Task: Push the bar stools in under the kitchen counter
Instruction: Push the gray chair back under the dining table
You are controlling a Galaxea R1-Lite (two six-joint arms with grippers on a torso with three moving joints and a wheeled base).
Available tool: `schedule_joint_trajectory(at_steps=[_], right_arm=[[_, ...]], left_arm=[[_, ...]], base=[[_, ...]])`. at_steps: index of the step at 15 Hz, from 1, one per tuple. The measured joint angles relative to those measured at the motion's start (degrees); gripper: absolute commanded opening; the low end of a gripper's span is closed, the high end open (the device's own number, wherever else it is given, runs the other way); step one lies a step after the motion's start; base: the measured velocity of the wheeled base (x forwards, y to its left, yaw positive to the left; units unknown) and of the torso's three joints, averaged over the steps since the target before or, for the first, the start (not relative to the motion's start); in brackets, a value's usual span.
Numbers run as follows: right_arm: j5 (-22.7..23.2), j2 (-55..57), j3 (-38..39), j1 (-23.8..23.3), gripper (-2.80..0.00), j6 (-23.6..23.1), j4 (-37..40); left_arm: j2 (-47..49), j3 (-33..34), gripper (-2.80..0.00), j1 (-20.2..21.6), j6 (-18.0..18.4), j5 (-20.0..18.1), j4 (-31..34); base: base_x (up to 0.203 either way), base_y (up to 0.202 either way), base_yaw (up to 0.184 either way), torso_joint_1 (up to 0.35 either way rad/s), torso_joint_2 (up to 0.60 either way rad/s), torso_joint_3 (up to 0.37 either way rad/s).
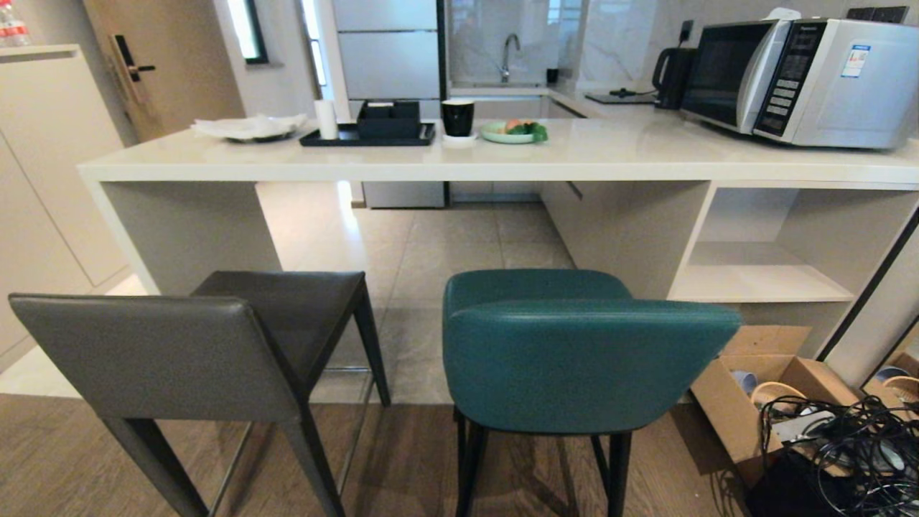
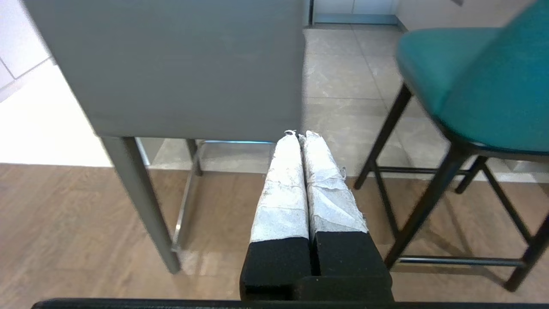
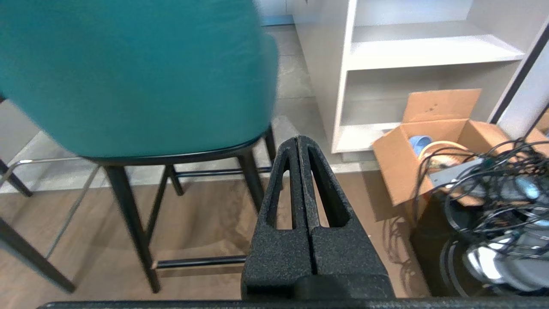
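The only lettering in sight is on the silver microwave [image 1: 797, 75]: a brand name along the top of its control panel and a blue-and-white sticker on its side, both too small to read. It sits at the right end of the kitchen counter [image 1: 502, 161], near a black kettle [image 1: 671, 75]; further left are a black tray [image 1: 366, 135], a black cup [image 1: 457, 117] and a green plate of food [image 1: 511, 131]. Both bar stools stand pulled out from the counter with their backs towards the robot: the dark-grey stool [image 1: 187, 352] on the left, the teal stool [image 1: 567, 352] on the right. The left gripper [image 2: 299, 136], its white-wrapped fingers pressed together and empty, hangs just behind the grey stool's backrest, near its lower right corner. The right gripper [image 3: 298, 141], black fingers also closed on nothing, sits behind the teal stool, beside the seat's right edge. A cardboard box [image 1: 761, 388] and tangled black cables [image 1: 847, 445] lie on the floor by the counter's open shelves [image 1: 761, 280].
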Motion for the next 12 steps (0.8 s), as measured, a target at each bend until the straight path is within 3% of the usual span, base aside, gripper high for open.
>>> schedule_joint_trajectory(at_steps=[12], right_arm=[[0.0,0.0,0.0,0.0,-2.8,0.0,0.0]], left_arm=[[0.0,0.0,-2.8,0.0,0.0,0.0,0.0]], base=[[0.0,0.197,-0.002,0.002,0.0,0.004]])
